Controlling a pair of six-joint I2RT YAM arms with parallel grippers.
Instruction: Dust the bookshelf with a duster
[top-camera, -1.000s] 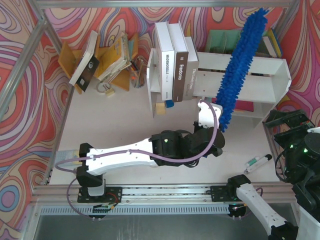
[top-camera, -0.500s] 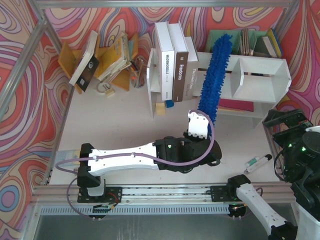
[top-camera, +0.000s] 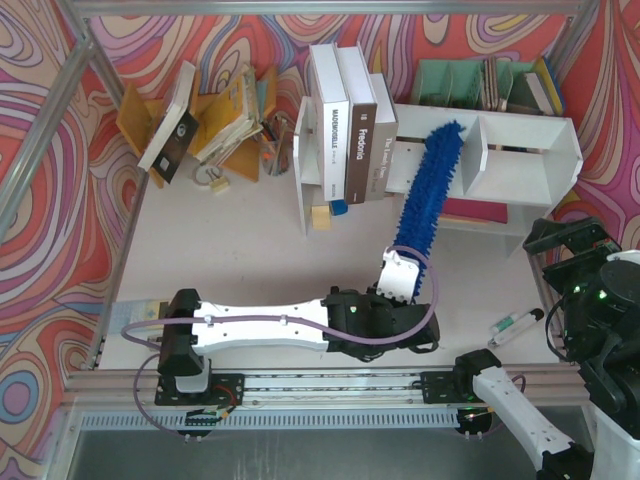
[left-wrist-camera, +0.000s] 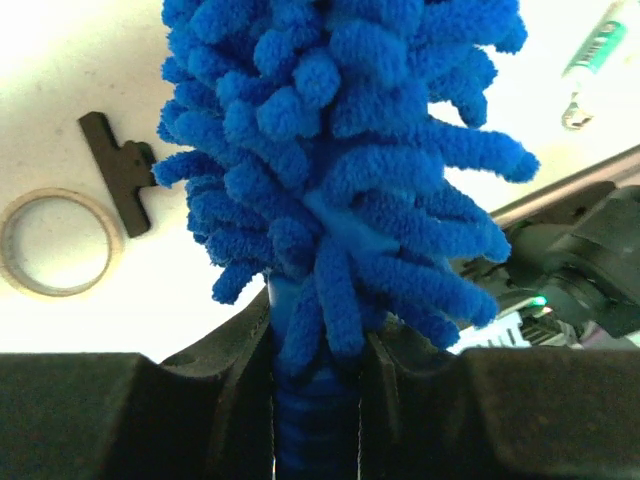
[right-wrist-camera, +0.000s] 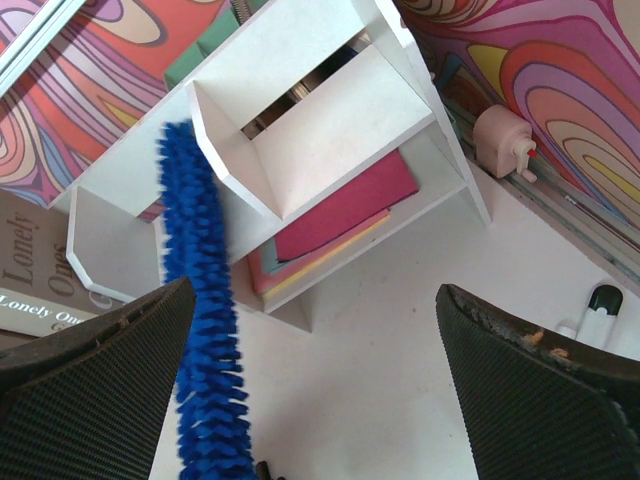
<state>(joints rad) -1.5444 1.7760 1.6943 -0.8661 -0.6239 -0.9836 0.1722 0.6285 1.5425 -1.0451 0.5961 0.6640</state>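
Note:
The bright blue fluffy duster (top-camera: 427, 190) slants up from my left gripper (top-camera: 403, 272), which is shut on its slim blue handle. Its tip lies in the left compartment of the white bookshelf (top-camera: 525, 130), next to the divider. The left wrist view is filled by the duster (left-wrist-camera: 340, 150), whose handle runs down between the jaws of my left gripper (left-wrist-camera: 315, 400). My right gripper (right-wrist-camera: 320, 400) hangs open and empty over the table at the right. Its view takes in the bookshelf (right-wrist-camera: 330, 130) and the duster (right-wrist-camera: 200, 300).
Three tall books (top-camera: 350, 110) stand at the shelf's left end. A yellow-orange rack (top-camera: 215, 110) sits at the back left, a teal organizer (top-camera: 450, 80) behind the shelf. Flat pink books (right-wrist-camera: 340, 205) lie under the shelf. A marker (top-camera: 515, 325), tape ring (left-wrist-camera: 55, 243) and black clip (left-wrist-camera: 115, 170) lie on the table.
My left arm has drawn back toward the near edge. The duster's tip has swept from above the shelf's right half down and left into the left compartment. The right arm is unchanged.

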